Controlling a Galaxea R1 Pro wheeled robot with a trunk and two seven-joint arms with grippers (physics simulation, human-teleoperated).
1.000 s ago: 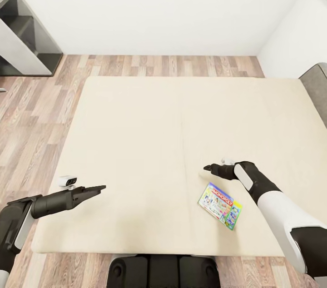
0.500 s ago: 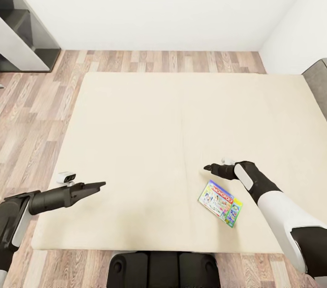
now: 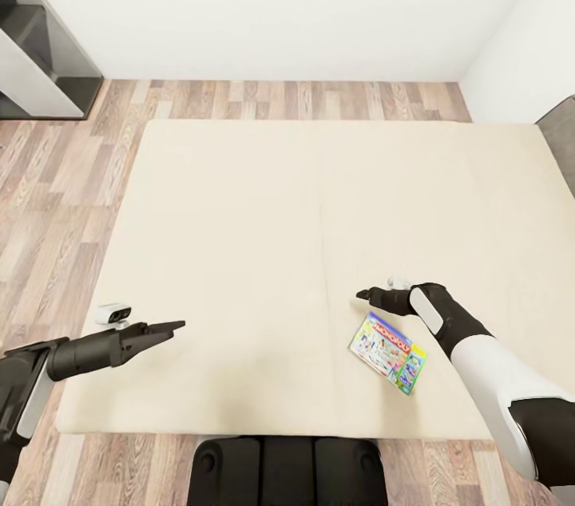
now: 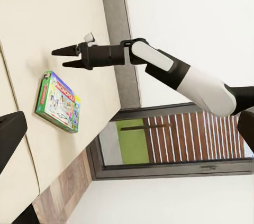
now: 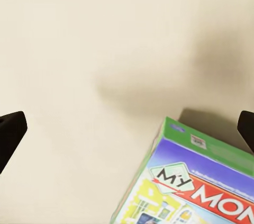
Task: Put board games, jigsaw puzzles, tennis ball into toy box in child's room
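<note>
One board game [image 3: 387,363] flat on bed [image 3: 239,235], right gripper [image 3: 361,295] beside it parted, empty, left gripper [image 3: 177,325] parted, empty.

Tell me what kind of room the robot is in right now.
Probably a bedroom, likely a child's: a low, wide bed with cream pads sits on a wood-plank floor against white walls, and a colourful board game lies flat on the bed.

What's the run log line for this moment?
right gripper: open, above bed, beside board game | left gripper: empty over bed | board game: flat, ungrasped
</note>
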